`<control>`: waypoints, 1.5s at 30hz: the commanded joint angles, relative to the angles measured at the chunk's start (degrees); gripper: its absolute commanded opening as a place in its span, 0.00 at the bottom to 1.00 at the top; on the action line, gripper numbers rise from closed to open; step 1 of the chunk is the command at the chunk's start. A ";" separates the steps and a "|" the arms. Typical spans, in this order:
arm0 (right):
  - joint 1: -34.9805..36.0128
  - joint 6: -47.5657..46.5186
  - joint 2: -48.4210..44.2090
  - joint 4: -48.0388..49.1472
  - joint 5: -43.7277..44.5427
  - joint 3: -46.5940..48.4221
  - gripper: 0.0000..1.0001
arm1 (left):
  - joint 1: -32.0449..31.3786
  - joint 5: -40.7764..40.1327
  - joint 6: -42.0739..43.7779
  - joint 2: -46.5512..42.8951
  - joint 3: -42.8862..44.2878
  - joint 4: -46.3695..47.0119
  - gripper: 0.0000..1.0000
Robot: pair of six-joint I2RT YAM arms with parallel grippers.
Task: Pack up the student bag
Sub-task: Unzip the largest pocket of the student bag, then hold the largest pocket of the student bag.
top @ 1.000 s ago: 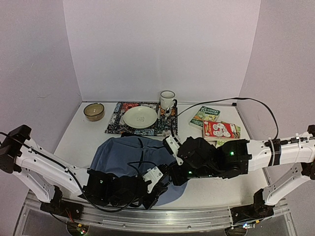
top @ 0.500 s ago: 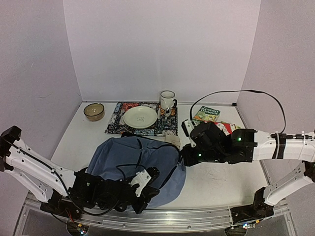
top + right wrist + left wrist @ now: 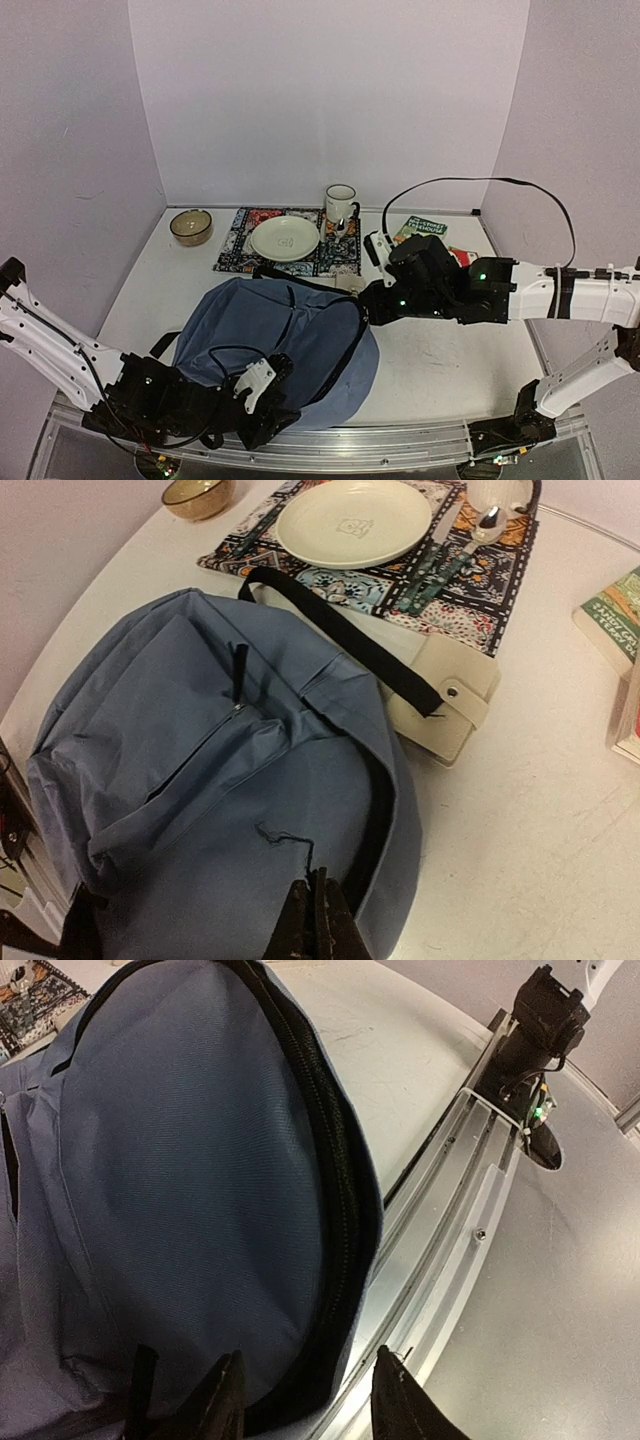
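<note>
student bag (image 3: 270,335) | rim at table (image 3: 450,370) near edge | left gripper (image 3: 308,1380) parted astride rim

- The left arm (image 3: 55,340), at the lower left of the frame, had white links and a bulky black wrist carrying a white bracket.
- The right arm (image 3: 580,297) had white links, black joints and small green lights.
- A thin black cable (image 3: 470,180) arched above it.
- The left fingers (image 3: 222,1405) were black; the right fingers (image 3: 298,925) were dark and tapered.

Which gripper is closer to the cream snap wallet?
Right. The right gripper is beside the cream wallet at the student bag's edge; the left gripper is across the bag.
</note>
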 commanded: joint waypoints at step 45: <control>4.39 0.32 0.22 4.69 8.79 1.40 0.00 | 10.45 0.85 -5.22 21.26 17.68 10.03 0.00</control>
